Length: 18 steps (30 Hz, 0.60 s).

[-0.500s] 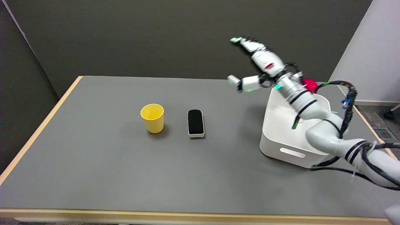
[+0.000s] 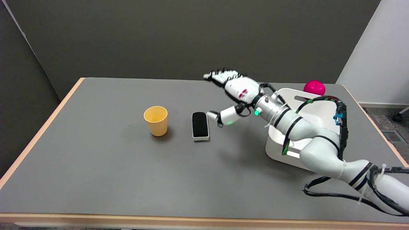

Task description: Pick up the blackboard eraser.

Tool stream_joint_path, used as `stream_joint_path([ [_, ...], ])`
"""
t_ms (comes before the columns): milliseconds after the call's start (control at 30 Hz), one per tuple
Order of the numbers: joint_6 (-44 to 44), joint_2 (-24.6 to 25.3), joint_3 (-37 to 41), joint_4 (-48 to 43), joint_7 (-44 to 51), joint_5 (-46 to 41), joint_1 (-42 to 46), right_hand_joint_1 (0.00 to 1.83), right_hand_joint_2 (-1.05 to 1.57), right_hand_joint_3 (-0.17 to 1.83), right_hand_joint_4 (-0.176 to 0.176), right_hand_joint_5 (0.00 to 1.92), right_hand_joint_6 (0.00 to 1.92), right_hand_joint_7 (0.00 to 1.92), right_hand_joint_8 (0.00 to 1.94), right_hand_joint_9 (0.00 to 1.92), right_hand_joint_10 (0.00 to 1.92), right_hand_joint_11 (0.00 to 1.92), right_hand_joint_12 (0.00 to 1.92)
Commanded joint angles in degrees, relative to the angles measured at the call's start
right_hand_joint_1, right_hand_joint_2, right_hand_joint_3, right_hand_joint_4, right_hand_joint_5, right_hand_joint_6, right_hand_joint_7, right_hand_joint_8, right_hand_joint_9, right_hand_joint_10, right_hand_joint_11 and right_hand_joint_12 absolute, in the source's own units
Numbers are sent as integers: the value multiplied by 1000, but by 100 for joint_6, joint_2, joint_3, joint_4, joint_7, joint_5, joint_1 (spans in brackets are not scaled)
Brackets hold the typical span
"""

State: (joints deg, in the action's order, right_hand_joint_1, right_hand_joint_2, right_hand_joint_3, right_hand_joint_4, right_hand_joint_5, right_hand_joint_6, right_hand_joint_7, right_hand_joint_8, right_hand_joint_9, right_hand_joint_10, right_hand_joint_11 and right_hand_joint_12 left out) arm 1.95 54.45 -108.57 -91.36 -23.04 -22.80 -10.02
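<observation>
Counted on the grey table (image 2: pixel 105 172): one blackboard eraser (image 2: pixel 200 126), black felt up and lying flat near the table's middle; one yellow cup (image 2: pixel 156 120), upright and just left of it; one white bin (image 2: pixel 314 127) toward the right side; one pink ball-like object (image 2: pixel 314 87) behind the bin's far rim. The right hand (image 2: pixel 235 92) hangs above the table just right of the eraser, fingers spread, thumb low near the eraser's far right corner, holding nothing, with contact not discernible. The table has a light wooden edge, dark grey walls stand behind and to the left, and a white wall is at the far right.
</observation>
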Motion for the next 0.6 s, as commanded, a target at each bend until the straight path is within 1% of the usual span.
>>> stream_joint_path([
  [33,-2618,133,26,-1062,1500,-565,140,529,512,912,3,45,300,60,233,2,420,-1,973],
  [133,-2646,84,-152,-928,1500,-564,-150,514,512,899,0,37,243,36,178,-1,441,-1,1038],
  [167,-2598,77,-242,-832,1500,-550,-261,554,513,908,-4,42,194,39,123,1,433,3,1006],
  [200,-2490,77,-327,-674,1500,-533,-363,645,513,936,-13,56,104,55,18,7,407,10,920],
  [267,-2171,93,-430,-436,1500,-477,-458,671,488,926,-13,50,67,48,-1,4,419,21,899],
  [367,-1846,172,-430,-230,1500,-406,-442,683,468,912,1,40,40,33,-1,3,483,52,921],
  [433,-1746,219,-392,-145,1485,-346,-388,669,489,922,15,56,62,44,4,14,542,85,959],
  [500,-1630,292,-391,-22,1452,-192,-354,624,497,913,20,52,134,32,35,26,623,98,1017],
  [567,-1480,458,-391,161,1444,-79,-337,528,535,858,18,7,221,4,109,3,681,14,1221],
  [600,-1448,504,-393,224,1444,-70,-330,507,542,845,16,-1,238,-1,128,2,697,4,1267],
])
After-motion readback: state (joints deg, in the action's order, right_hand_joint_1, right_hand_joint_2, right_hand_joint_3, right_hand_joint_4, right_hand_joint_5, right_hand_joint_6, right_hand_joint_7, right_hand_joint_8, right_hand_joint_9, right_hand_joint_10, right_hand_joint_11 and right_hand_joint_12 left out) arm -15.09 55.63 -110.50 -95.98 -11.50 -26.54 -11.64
